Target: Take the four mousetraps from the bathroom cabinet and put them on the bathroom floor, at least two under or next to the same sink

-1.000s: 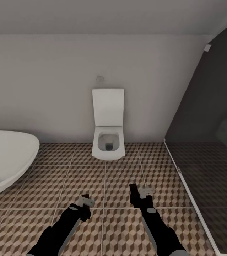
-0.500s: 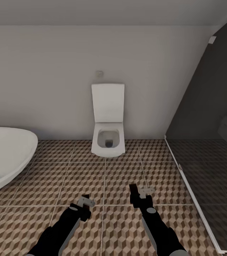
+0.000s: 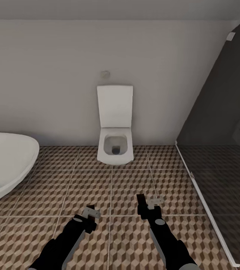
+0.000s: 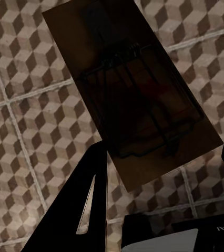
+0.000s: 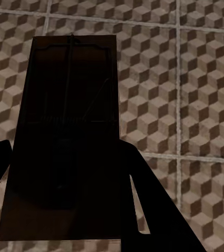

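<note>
Item 1, left fingers [image 3: 91, 213]: I am holding them low over the bathroom floor [image 3: 127, 187], closed on a mousetrap [image 4: 130, 94]. In the left wrist view the brown board is lying across my grip, its dark wire frame facing the camera and a faint red mark near the middle; one dark finger [image 4: 88, 205] is rising beside its edge.

Item 2, right fingers [image 3: 149, 204]: I am holding them over the floor, just ahead of the left pair, clamped on a second mousetrap [image 5: 64, 136]. In the right wrist view the board is standing long and dark between my two fingers, its wire bar running along its length.

Item 3, bathroom floor: cube-patterned tiles in brown, beige and white with pale grout lines, lying beneath both traps.

Item 4, toilet [image 3: 115, 125]: white and square, lid raised against the grey wall, straight ahead of me.

Item 5, bathtub [image 3: 7, 161]: white and oval, sitting at my left, well apart from the toilet.

Item 6, glass partition [image 3: 217, 157]: dark and slanted, standing at my right on a pale floor rail.
</note>
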Motion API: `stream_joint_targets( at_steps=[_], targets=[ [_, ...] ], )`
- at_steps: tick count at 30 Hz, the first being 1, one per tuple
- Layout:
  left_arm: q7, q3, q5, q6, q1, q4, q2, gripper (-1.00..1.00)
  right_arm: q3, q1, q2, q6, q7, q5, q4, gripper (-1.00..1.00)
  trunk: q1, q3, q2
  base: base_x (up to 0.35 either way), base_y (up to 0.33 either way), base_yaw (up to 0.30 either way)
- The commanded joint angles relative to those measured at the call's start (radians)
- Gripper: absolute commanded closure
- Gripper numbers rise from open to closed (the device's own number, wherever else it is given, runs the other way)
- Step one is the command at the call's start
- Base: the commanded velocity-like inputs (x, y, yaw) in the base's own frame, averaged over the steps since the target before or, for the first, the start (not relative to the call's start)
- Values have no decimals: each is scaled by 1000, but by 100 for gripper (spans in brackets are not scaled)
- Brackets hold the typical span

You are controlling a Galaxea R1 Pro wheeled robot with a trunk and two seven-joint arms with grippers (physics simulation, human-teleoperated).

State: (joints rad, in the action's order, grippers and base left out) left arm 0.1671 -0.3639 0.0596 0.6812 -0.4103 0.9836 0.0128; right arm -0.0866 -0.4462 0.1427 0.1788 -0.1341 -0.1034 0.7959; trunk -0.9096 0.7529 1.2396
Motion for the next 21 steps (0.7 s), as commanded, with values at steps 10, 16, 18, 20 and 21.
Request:
stream_joint_targets(
  at_steps=[10, 16, 18, 20, 21],
  targets=[
    [8, -4, 5, 4, -1, -2, 1, 100, -2, 0, 0, 8, -7, -8, 2, 100, 0, 16, 0, 262, 162, 0],
    [8, -5, 6, 4, -1, -6, -6, 100, -2, 0, 0, 7, -7, -9, 2, 100, 0, 25, 0, 271, 101, 0],
    [8, -5, 5, 4, -1, -8, -9, 100, -2, 0, 0, 7, -7, -9, 2, 100, 0, 28, 0, 276, -79, 0],
    [8, -6, 5, 4, -1, -9, -10, 100, -2, 0, 0, 7, -7, -9, 2, 100, 0, 32, 0, 276, -142, 0],
    [8, -6, 5, 4, -1, -9, -11, 100, -2, 0, 0, 7, -7, -9, 2, 100, 0, 33, 0, 275, -169, 0]
  ],
)
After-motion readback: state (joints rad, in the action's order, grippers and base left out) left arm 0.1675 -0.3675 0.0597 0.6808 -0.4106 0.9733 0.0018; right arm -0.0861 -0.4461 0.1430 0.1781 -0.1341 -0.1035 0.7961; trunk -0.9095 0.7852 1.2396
